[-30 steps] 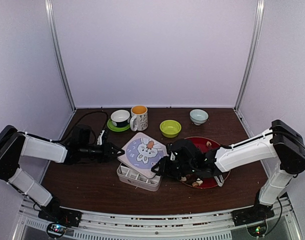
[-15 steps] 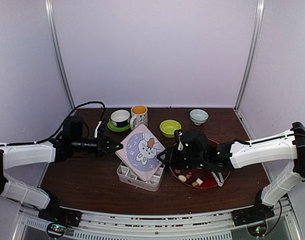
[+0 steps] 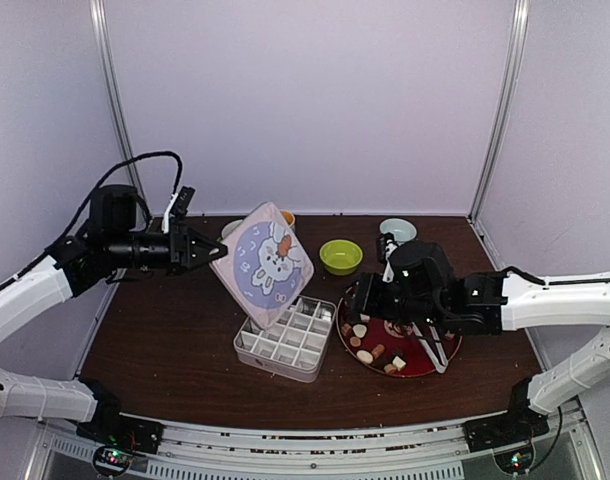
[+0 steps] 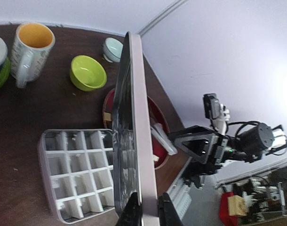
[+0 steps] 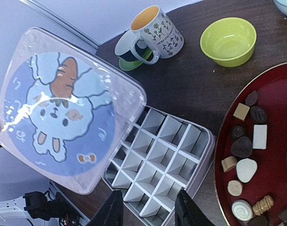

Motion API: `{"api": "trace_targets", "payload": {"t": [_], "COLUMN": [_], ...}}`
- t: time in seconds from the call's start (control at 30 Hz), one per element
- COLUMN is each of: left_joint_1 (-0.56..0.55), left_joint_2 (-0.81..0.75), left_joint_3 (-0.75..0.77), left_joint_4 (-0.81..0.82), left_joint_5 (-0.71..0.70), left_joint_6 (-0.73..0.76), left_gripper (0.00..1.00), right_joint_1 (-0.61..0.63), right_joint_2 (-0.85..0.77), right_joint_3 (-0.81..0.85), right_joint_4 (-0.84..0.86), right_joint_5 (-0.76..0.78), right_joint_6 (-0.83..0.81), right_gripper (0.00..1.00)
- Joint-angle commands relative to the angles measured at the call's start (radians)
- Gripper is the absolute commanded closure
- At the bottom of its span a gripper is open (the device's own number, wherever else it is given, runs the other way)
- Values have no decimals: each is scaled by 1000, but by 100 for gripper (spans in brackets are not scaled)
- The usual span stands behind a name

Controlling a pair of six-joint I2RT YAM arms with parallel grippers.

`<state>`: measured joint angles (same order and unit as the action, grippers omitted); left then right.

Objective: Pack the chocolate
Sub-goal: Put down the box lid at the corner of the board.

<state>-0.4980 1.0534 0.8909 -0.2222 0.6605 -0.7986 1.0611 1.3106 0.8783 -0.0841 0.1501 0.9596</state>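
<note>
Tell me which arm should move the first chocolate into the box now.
Right. The right gripper is open and empty, close to the red plate of chocolates and the uncovered box. The left gripper is shut on the rabbit lid, which it holds tilted above the box.

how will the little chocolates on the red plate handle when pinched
The chocolates look tiny, so probably light and easy to nudge aside. The round ones may roll on the red plate; the cube ones likely sit steadier.
</note>
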Motion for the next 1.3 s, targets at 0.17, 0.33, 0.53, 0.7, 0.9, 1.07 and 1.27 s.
{"api": "trace_targets", "payload": {"t": [0.17,0.33,0.53,0.7,0.9,1.07,1.27], "left_joint_1": [-4,-4,-7,-58,-223,-281,-286], "left_joint_2": [-54,9,121,219,396,564,623], "left_joint_3": [304,280,182,123,158,215,165], "left_joint_4": [-644,-716,-627,-526,-497,-508,-375], "left_joint_5": [-777,-1084,-1184,-1203,-1286,-1258,-1091], "left_joint_6": [458,520,481,449,386,318,286], "left_gripper": [100,100,100,100,97,91,72], "right_joint_1": [-3,-13,-26,-43,-60,-75,-81], "right_joint_2": [-101,-137,-181,-233,-287,-292,-302], "right_joint_3": [28,6,-3,-33,-97,-116,-115], "right_joint_4": [-199,-217,-261,-287,-261,-244,-251], "right_joint_5": [191,209,235,256,252,226,220], "right_joint_6": [-135,-148,-166,-163,-136,-122,-129], "right_gripper": [61,61,61,61,60,60,60]}}
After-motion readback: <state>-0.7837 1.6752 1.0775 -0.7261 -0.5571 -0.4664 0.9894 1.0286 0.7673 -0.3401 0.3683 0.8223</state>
